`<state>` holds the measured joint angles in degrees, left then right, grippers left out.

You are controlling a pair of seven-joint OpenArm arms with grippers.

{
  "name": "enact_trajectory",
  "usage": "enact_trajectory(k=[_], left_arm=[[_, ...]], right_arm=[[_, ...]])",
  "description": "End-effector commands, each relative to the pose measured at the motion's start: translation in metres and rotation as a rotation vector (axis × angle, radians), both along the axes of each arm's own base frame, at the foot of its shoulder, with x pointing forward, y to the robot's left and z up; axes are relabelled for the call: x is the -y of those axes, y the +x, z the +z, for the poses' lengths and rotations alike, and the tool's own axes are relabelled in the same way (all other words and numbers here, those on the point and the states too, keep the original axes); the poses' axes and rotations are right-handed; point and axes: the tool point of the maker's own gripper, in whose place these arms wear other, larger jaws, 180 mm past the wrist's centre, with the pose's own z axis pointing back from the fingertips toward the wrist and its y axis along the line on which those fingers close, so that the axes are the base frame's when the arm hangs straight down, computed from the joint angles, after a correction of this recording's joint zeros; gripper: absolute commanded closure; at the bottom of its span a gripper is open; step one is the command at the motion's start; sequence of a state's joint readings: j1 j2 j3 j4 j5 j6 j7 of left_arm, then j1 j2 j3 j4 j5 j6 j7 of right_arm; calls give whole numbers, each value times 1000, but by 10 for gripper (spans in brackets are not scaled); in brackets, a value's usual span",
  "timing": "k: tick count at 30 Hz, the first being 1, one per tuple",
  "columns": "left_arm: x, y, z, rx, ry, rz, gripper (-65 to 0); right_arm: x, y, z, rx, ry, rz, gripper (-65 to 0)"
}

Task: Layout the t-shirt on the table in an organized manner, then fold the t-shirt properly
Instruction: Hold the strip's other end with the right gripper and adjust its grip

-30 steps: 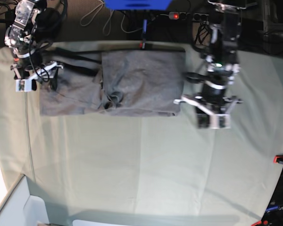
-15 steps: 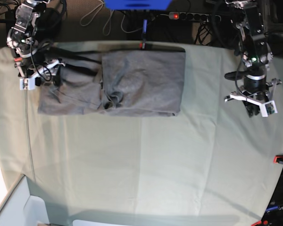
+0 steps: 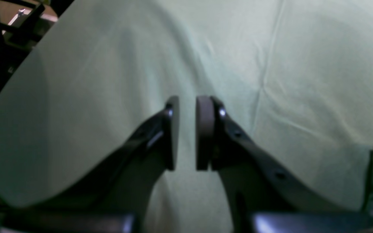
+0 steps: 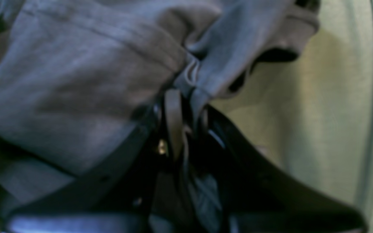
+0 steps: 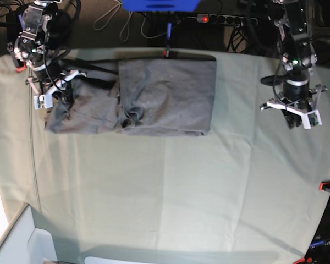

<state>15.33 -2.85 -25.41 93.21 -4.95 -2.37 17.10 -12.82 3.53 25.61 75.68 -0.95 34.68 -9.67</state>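
My right gripper [image 4: 188, 113] has its 2 fingers drawn close around a gathered ridge of the grey t-shirt [image 5: 170, 93], cloth running between the tips and bunching up just beyond them. I am pinching it at the shirt's outer end, on my right side. My left gripper [image 3: 186, 132] hangs well apart from the shirt, over the bare pale green cloth of the table [image 5: 170, 192]; its 2 fingers stand slightly spread, a narrow gap between them, and I hold nothing there. The t-shirt lies across the far part of the table, near the back edge, reaching from under my right gripper to past the middle. The part toward my left is a fairly flat, folded panel with a straight side edge and a layer showing beneath its near edge. Where that panel meets the rest, there is a small crumpled knot of fabric. The stretch toward my right is lower and rumpled, with a long dark fold along its back, and close to my right fingers the cloth rises in twisted creases, a stitched seam running toward the pinch.
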Motion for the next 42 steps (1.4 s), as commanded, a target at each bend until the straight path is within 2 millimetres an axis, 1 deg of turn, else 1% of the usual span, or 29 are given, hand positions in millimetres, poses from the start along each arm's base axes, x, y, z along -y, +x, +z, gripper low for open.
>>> enact_trajectory(k=[1,3,4,7,9,11,14,16,18,20,22,24,25,27,29,30,32,34,36,39,42], left_arm=[[-3,8,19,63,28,-5,-92],[-2,9,26,77,34,-8,-92],[-2,9,29,84,36,-9,-92],[-2,9,29,85,37,-10,-92],[-2,9,29,85,37,-10,-92],[-2,9,29,84,37,-10,-92],[-2,5,26,75,38,-10,-92],[-2,5,25,73,37,-10,-92],[-2,5,25,73,37,-10,-92],[-2,5,25,73,37,-10,-92],[-2,5,25,73,37,-10,-92],[-2,5,25,73,37,-10,-92],[-2,5,25,73,37,-10,-92],[-2,5,25,73,37,-10,-92],[-2,5,25,73,37,-10,-92],[-2,5,25,73,37,-10,-92],[-2,5,25,73,37,-10,-92],[-2,5,25,73,37,-10,-92],[-2,5,25,73,37,-10,-92],[-2,4,24,70,37,-10,-92],[-2,0,21,59,37,-10,-92]], right_arm=[[6,7,20,69,-17,9,0],[4,9,40,116,-46,26,0],[-1,10,48,139,-50,31,0],[-9,13,73,203,-65,37,0],[-11,15,82,224,-75,43,0],[-10,17,82,226,-74,40,0],[-6,12,65,182,-58,29,0],[-5,15,55,164,-44,18,0],[2,10,42,123,-45,23,-2],[7,3,27,70,-42,22,-61],[9,-5,15,11,-45,24,-161],[16,-9,10,-31,-64,32,-272],[17,-7,10,-36,-67,35,-329],[19,-2,12,-40,-72,30,-420],[20,-2,10,-61,-77,31,-482],[21,-2,10,-66,-79,32,-499],[21,2,11,-60,-78,31,-520],[21,-1,4,-80,-67,27,-523],[19,5,1,-81,-53,23,-523],[19,0,-13,-118,-27,11,-523],[23,-9,-26,-159,-18,6,-523]])
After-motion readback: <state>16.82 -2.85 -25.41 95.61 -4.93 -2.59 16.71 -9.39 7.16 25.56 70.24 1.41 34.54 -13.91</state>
